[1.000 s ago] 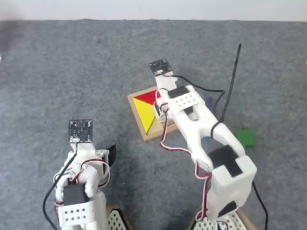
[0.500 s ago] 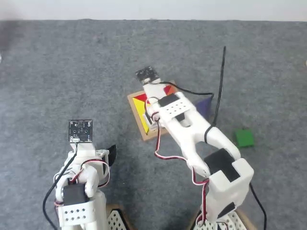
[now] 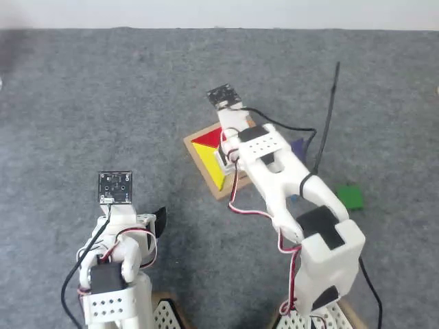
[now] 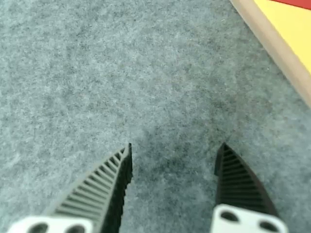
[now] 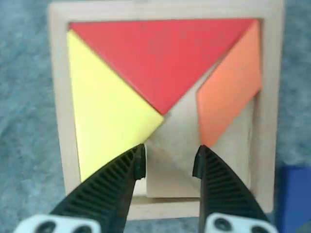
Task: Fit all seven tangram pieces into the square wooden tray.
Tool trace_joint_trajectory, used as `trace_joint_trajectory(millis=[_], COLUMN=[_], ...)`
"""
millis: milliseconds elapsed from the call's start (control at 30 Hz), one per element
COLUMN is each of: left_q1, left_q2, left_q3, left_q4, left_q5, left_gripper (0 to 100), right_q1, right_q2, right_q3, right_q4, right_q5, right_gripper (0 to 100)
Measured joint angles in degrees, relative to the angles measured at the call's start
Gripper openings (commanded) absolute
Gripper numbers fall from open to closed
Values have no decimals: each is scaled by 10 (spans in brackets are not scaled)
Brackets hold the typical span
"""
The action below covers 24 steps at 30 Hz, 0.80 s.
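Observation:
The square wooden tray (image 5: 58, 121) lies under my right gripper (image 5: 168, 162), which is open over the bare wood in the tray's middle with nothing between its fingers. In the tray lie a large red triangle (image 5: 160, 58), a large yellow triangle (image 5: 104, 126) and an orange parallelogram (image 5: 228, 92). From above, the tray (image 3: 195, 154) sits at mid-table, half covered by the right arm (image 3: 274, 164). A blue piece (image 5: 294, 194) lies just outside the tray. A purple piece (image 3: 298, 146) and a green piece (image 3: 352, 197) lie to the right of the arm. My left gripper (image 4: 175, 150) hangs open over the carpet.
Grey carpet (image 3: 103, 89) covers the table. One tray corner (image 4: 272, 43) with its yellow piece reaches into the left wrist view. A black cable (image 3: 328, 116) rises beside the right arm. The left arm (image 3: 116, 253) stands at the front left.
The right arm swung left over the tray, then back to the right. The tray appears slightly turned. The left arm has not moved.

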Motion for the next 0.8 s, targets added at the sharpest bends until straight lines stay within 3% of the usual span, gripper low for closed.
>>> trace_joint_trajectory(millis=[367,800], left_q1=[0,0], left_q2=[0,0], left_q3=[0,0], left_q4=[0,0], left_q5=[0,0], left_gripper=[271,271], right_q1=[39,33], right_q2=[-32,0], right_q3=[-11,-25], right_q4=[3,19], right_q5=[-6,-3], right_gripper=[187,188])
